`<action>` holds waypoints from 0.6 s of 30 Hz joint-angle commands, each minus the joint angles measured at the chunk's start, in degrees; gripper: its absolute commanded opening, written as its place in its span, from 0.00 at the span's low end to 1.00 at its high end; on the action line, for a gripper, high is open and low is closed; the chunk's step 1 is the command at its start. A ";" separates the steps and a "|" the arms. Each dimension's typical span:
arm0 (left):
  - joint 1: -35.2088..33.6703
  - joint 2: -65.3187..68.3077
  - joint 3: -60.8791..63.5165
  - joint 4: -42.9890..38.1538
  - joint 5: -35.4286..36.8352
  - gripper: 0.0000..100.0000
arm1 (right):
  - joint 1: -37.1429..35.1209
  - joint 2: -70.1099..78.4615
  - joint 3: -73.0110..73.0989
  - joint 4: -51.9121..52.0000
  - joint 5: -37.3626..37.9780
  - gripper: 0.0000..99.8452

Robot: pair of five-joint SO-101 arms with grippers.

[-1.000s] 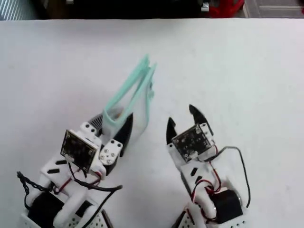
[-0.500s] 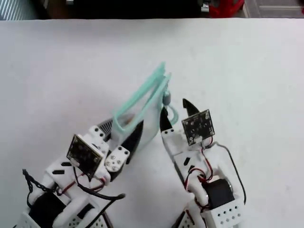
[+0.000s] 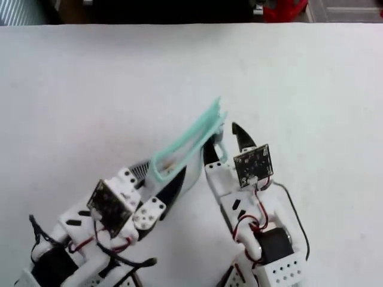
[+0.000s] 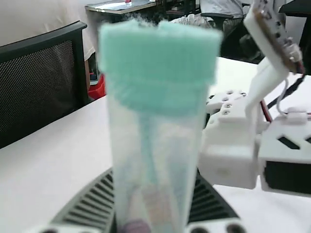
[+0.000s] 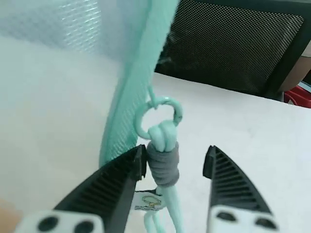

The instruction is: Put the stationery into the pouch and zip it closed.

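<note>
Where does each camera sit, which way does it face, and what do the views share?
High view: fixed above, looking down on the table; left arm and right arm show, the left gripper holding the pouch.
Left wrist view: on the left arm, facing the pouch along its own jaws; right arm beyond.
Right wrist view: on the right arm, facing the zipper pull between the open right gripper.
Shared: all three show the pouch.

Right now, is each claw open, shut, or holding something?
Left gripper: jaws shut on the pouch.
Right gripper: jaws open, either side of the zipper pull, not clamping it.
</note>
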 commanded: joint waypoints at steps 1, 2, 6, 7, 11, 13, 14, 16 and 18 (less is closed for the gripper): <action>4.09 -6.46 -3.52 1.05 0.62 0.02 | -0.13 -0.22 -0.18 -1.54 1.14 0.17; 4.00 -7.08 -3.60 1.14 0.62 0.02 | -0.31 -0.22 -0.18 -1.45 1.14 0.16; 4.35 -6.37 -3.25 1.05 0.79 0.02 | -0.57 -0.22 0.70 -2.59 1.14 0.15; 4.35 -6.37 -3.25 1.05 0.88 0.02 | -0.57 -0.13 0.97 -3.03 1.05 0.15; 4.35 -6.37 -3.25 1.14 0.88 0.02 | -0.57 -0.13 2.99 -5.14 1.49 0.14; 4.26 -6.37 -3.25 1.14 0.70 0.02 | -0.13 -0.31 2.99 -5.14 1.58 0.09; 4.09 -6.37 -3.25 1.14 0.70 0.02 | -0.13 -0.57 2.99 -5.05 1.58 0.05; 3.91 -6.37 -3.16 1.14 0.62 0.02 | -0.13 -0.66 2.99 -4.88 1.58 0.02; 3.91 -6.37 -3.16 1.93 0.53 0.02 | -0.13 -0.66 3.16 -4.70 1.58 0.04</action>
